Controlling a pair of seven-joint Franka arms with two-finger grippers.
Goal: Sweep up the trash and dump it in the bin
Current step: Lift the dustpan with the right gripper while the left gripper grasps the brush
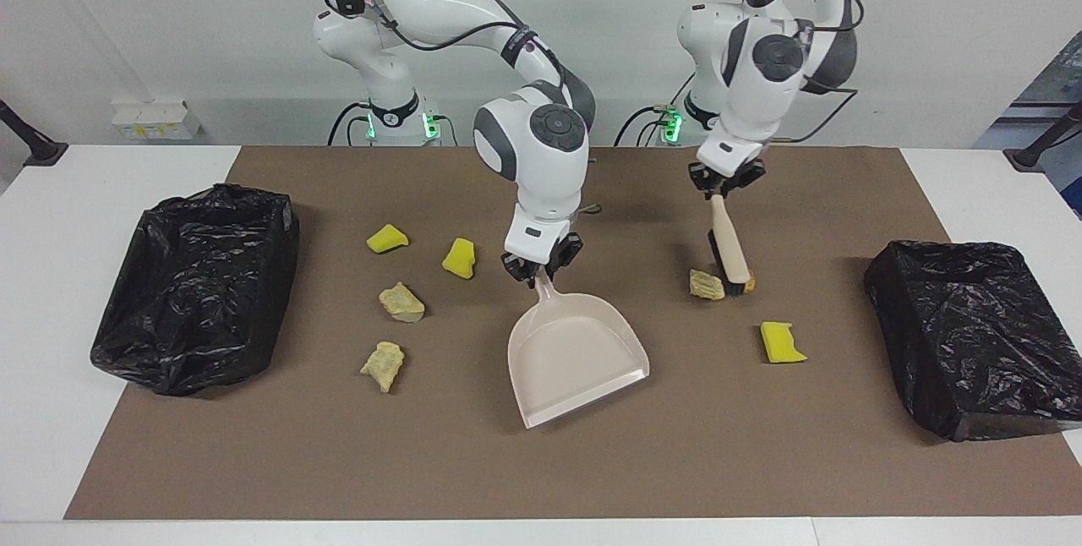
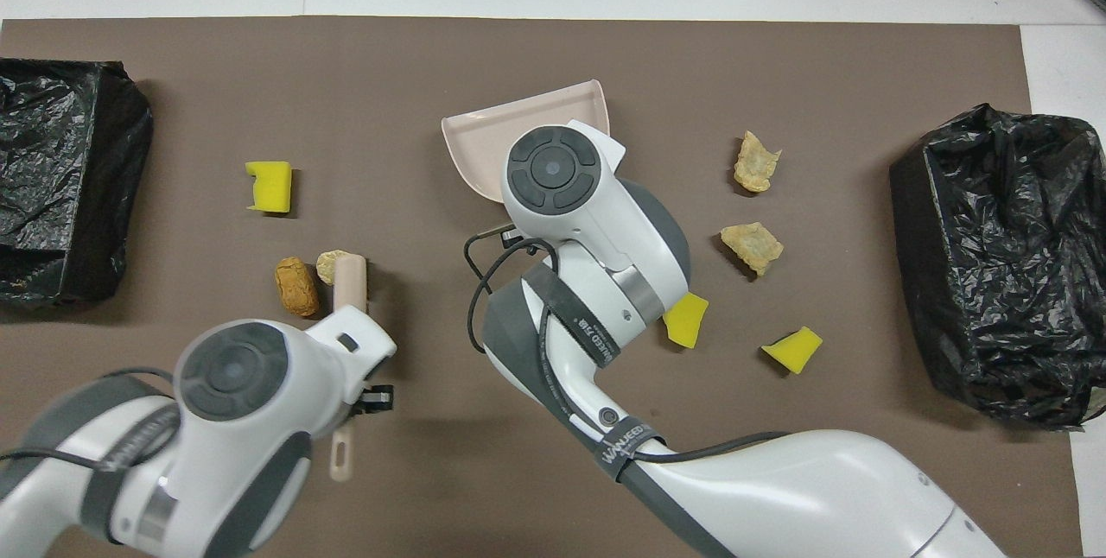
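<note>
The only lettering I can make out is on the right arm's black cable straps (image 2: pixel 629 447), low in the overhead view. The strap at bottom centre reads something like "WANJEED"; another strap (image 2: pixel 586 329) just above it carries similar white print, too small to read surely.

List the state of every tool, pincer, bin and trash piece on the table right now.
Dustpan: held by its handle, turned askew, no trash in it.
Brush: held by its handle, up in the air above the mat.
Right pincer: shut on the dustpan handle.
Left pincer: shut on the brush handle.
Two black-lined bins: open, standing at the table's ends.
Yellow sponge chunks: loose on the mat.
</note>
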